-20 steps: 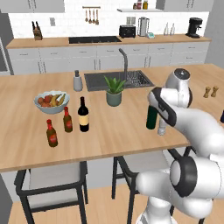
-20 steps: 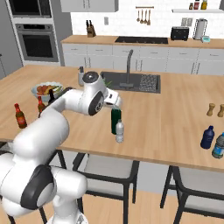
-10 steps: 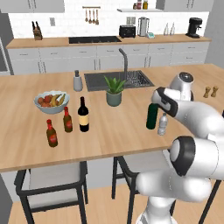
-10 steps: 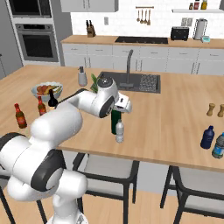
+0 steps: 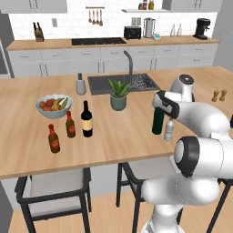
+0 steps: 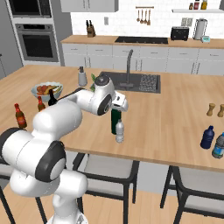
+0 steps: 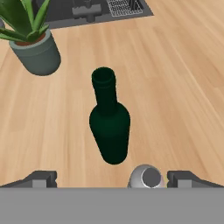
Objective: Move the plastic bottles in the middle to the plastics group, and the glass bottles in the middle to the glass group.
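Jaws spread wide, end effector (image 7: 112, 178) hovers above green glass bottle (image 7: 109, 124), clear plastic bottle (image 7: 146, 176) at its five o'clock.

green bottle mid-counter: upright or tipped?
Upright. The dark green bottle stands on its base on the counter, mouth up toward the hand camera, beside the small clear bottle.

A plain dark green bottle (image 7: 110, 127) stands upright mid-counter with a small clear plastic bottle (image 6: 119, 131) just beside it at five o'clock, a near-black wine bottle (image 5: 86, 119) upright beside two short brown bottles (image 5: 62, 132).
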